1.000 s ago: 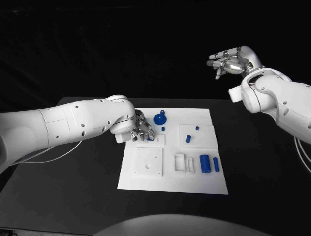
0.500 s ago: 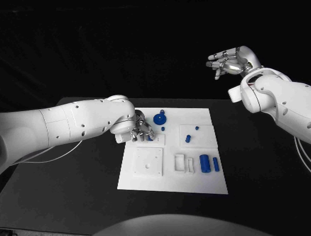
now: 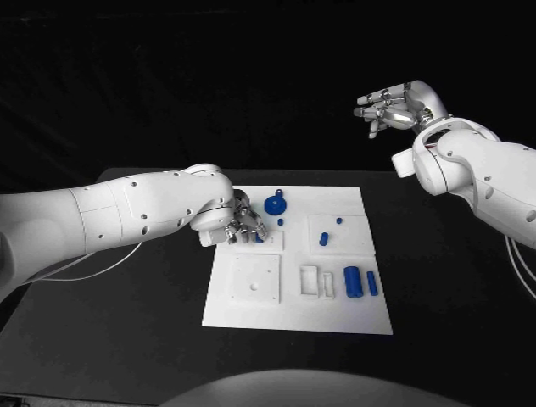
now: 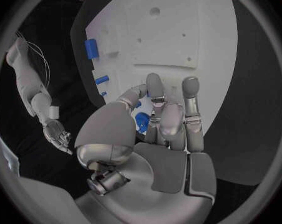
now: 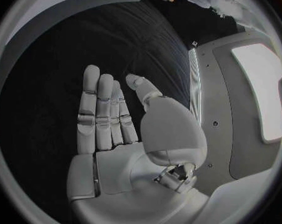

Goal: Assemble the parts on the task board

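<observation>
Resting on the black table — task board; left hand curled on it, grip unclear; right hand spread.

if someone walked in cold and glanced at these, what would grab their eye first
Most likely the white task board bright against the black table, with small blue parts on it, the largest a thick blue cylinder near its right edge. Next, the left hand low over the board's far left corner, fingers on a blue piece. Then the right hand raised high beyond the table, holding nothing.
</observation>
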`<state>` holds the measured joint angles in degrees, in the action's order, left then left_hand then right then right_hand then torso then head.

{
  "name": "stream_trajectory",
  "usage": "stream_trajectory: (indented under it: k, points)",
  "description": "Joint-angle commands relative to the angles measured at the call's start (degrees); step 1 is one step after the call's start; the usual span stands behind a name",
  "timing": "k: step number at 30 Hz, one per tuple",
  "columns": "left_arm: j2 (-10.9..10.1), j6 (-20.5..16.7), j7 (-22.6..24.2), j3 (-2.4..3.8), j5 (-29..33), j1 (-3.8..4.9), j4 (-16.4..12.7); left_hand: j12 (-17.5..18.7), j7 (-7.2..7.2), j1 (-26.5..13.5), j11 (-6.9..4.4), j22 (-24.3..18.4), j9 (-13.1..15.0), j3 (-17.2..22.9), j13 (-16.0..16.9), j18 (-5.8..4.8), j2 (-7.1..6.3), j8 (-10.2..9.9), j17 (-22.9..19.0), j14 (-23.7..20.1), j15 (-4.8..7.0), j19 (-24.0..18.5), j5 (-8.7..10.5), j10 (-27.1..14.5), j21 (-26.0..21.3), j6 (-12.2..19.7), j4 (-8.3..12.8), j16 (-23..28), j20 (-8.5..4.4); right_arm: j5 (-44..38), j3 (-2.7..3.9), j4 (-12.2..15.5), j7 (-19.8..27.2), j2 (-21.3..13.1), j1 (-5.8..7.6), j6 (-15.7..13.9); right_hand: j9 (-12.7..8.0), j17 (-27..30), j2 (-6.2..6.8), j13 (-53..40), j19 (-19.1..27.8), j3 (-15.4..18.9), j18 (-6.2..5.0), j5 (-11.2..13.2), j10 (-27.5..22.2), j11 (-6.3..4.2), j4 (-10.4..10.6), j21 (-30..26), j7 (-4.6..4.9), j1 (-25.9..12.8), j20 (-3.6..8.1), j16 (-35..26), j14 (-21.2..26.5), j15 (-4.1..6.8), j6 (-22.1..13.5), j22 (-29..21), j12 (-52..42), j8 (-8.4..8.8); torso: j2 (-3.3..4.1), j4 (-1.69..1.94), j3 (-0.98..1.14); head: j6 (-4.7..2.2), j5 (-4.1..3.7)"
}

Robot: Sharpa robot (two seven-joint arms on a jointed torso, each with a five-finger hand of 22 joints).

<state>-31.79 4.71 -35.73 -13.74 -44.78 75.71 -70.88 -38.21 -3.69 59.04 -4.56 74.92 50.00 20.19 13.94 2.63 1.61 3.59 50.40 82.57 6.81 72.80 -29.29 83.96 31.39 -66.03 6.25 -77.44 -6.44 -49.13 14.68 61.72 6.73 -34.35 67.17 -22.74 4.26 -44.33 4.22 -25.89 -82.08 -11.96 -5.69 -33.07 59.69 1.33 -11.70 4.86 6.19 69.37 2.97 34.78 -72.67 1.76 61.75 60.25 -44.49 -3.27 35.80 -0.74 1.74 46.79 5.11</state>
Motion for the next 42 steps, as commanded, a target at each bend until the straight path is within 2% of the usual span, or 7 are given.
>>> stream_trajectory:
  k: [1, 17, 25, 29, 37, 42]
  points:
    - [0.35, 1.81, 0.3, -0.01, -0.34, -0.03, 0.39, -0.09, 6.72, 1.68, -0.42, 0.87, 14.62, 0.35, -0.06, 0.46, 1.47, 0.36, 0.03, 0.22, -0.02, 0.18, -0.19, 2.88, -0.19, -12.55, 0.21, -0.31, 0.07, -0.73, 0.03, -0.05, 0.11, 0.21, -0.05, 0.9, -0.01, 0.06, 0.11, 0.07, 0.46, -0.26, -0.39, -0.2, -0.42, -0.04, 0.0, -0.17, 0.32, -0.64, 0.03, -0.07, 0.5, 0.05, 0.18, 0.05, 0.18, -0.34, -0.03, -0.01, -0.01, 0.01, -0.06]
    - [1.69, 5.68, -0.33, -0.01, -1.72, 0.07, 1.66, -0.22, 6.71, 1.92, -0.42, 0.9, 14.86, 0.62, -0.37, 0.53, 1.3, 0.37, 0.4, 0.24, -0.05, 0.06, -0.81, 2.88, -0.1, -12.6, 0.89, -0.48, 0.14, -0.96, 0.02, -0.25, 0.03, 0.43, -0.2, 1.21, -0.01, 0.09, 0.12, 0.14, 0.54, -0.47, -0.41, -0.3, -0.44, -0.03, -0.23, -0.24, 0.35, -0.67, 0.02, -0.09, 0.55, 0.04, 0.15, 0.33, 0.23, -0.34, -0.04, 0.04, 0.0, 0.06, -0.09]
    - [2.01, 5.46, -0.21, -0.01, -3.03, 0.08, 1.43, -0.26, 6.71, 1.91, -0.42, 0.89, 14.97, 0.65, -0.49, 0.52, 1.36, 0.36, 0.43, 0.23, -0.08, 0.01, -0.75, 2.88, -0.08, -12.56, 1.0, -0.49, 0.14, -0.9, 0.02, -0.28, 0.04, 0.49, -0.29, 1.31, 0.0, 0.09, 0.09, 0.18, 0.56, -0.59, -0.42, -0.41, -0.45, -0.03, -0.37, -0.27, 0.34, -0.72, 0.02, -0.09, 0.58, 0.04, 0.18, 0.53, 0.25, -0.34, -0.04, 0.06, 0.02, 0.05, -0.09]
    - [2.15, 5.03, -0.06, -0.01, -4.25, 0.08, 1.5, -0.31, 6.69, 1.83, -0.42, 0.88, 15.07, 0.62, -0.6, 0.51, 1.48, 0.34, 0.38, 0.21, -0.08, -0.01, -0.61, 2.88, -0.04, -12.51, 0.95, -0.45, 0.14, -0.98, 0.02, -0.28, -0.08, 0.5, -0.36, 1.55, -0.01, 0.09, 0.08, 0.21, 0.58, -0.65, -0.42, -0.53, -0.46, -0.02, -0.41, -0.3, 0.35, -0.79, 0.01, -0.08, 0.58, 0.03, 0.18, 0.64, 0.27, -0.34, -0.04, 0.05, 0.01, -0.18, -0.07]
    - [2.41, 4.71, 0.02, -0.01, -6.38, 0.07, 1.8, -0.31, 6.68, 1.88, -0.41, 0.86, 15.4, 0.55, -0.8, 0.56, 1.65, 0.35, 0.29, 0.2, -0.07, -0.03, 0.06, 2.88, -0.05, -12.34, 0.78, -0.37, 0.2, -1.23, 0.02, 0.11, -0.35, 0.41, -0.39, 2.1, -0.01, 0.11, 0.11, 0.24, 0.71, -0.67, -0.41, -0.56, -0.53, 0.01, -0.45, -0.38, 0.36, -0.85, -0.02, -0.14, 0.72, -0.01, 0.14, 0.72, 0.32, -0.33, -0.06, 0.0, 0.03, -0.1, -0.13]
    - [2.78, 5.69, -0.31, -0.01, -6.8, 0.06, 2.1, -0.25, 6.64, 1.93, -0.38, 0.82, 15.72, 0.3, -0.92, 0.62, 1.85, 0.35, -0.03, 0.15, -0.06, -0.07, 1.58, 2.87, -0.12, -12.09, 0.44, -0.18, 0.25, -1.34, 0.01, 0.31, -0.48, 0.34, -0.39, 2.34, -0.02, 0.11, 0.11, 0.26, 0.74, -0.66, -0.41, -0.57, -0.58, 0.03, -0.48, -0.4, 0.38, -0.86, -0.04, -0.14, 0.76, -0.03, 0.11, 0.77, 0.35, -0.33, -0.03, -0.02, 0.0, -0.06, -0.23]
